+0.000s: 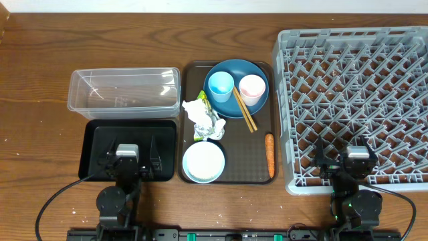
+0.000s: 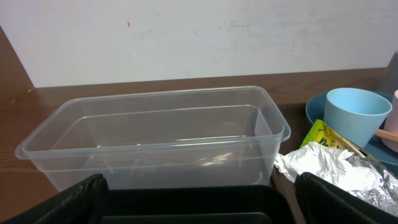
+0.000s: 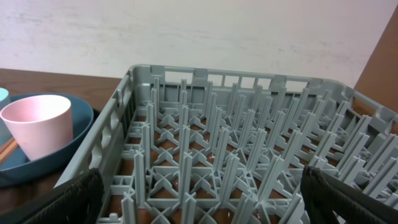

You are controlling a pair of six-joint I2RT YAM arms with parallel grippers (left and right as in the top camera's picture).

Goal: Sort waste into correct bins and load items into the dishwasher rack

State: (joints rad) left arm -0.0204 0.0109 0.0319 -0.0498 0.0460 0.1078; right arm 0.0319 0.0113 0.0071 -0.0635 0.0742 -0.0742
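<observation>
Crowding serving tray (image 1: 247, 157), dish (image 1: 236, 67), chopsticks (image 1: 245, 112), tissue (image 1: 200, 117), carrot (image 1: 269, 154) (right edge), both jaws spread.

Clear glossy plastic tub (image 2: 155, 140), wood-grain table (image 1: 40, 60)

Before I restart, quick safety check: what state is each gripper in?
Left gripper: jaws open, holding nothing.
Right gripper: jaws open, holding nothing.

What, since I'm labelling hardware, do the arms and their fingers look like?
The left arm and right arm are black with round joints and a grey block at each wrist. A black cable loops from each base. The fingers are matte black.
</observation>
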